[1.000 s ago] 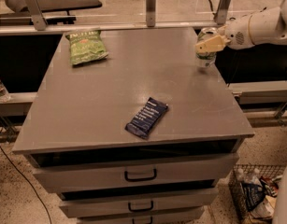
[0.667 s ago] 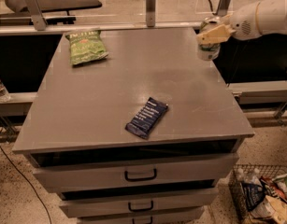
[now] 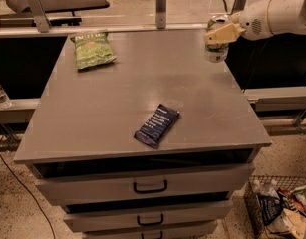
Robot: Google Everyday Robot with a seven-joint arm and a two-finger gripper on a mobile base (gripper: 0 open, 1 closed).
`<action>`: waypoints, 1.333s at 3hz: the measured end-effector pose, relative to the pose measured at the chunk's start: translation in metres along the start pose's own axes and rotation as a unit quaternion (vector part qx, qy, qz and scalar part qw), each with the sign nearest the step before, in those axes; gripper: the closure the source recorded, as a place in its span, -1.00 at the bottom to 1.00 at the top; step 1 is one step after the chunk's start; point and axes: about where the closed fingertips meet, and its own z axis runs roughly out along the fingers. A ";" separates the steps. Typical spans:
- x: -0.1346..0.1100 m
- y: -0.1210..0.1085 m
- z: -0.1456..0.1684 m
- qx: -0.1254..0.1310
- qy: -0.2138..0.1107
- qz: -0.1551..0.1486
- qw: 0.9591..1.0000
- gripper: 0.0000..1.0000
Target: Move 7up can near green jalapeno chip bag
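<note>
A: Camera view. Any labels legible?

B: None. Green jalapeno chip bag [image 3: 92,50], far left corner of the table [image 3: 117,93]: pale lettering along its top edge, unreadable. Dark blue packet [image 3: 156,125], near the front: pale print, illegible.

A: Gripper?

B: Gripper [image 3: 218,34] at the far right edge, pinching the 7up can [image 3: 216,53]. A tan finger hides the can's middle; only green marks show. Can well apart from bag. Arm cut off at right.

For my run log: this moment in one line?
gripper: shut on silver-white aluminium 7up can, far right table corner | crinkled green jalapeno chip bag: far left | not yet near
</note>
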 end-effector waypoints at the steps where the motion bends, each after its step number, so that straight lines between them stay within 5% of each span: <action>1: -0.020 0.018 0.023 -0.013 -0.018 -0.007 1.000 1.00; 2: -0.075 0.076 0.065 -0.028 -0.065 -0.018 0.997 1.00; 4: -0.122 0.154 0.136 -0.041 -0.118 0.002 0.992 1.00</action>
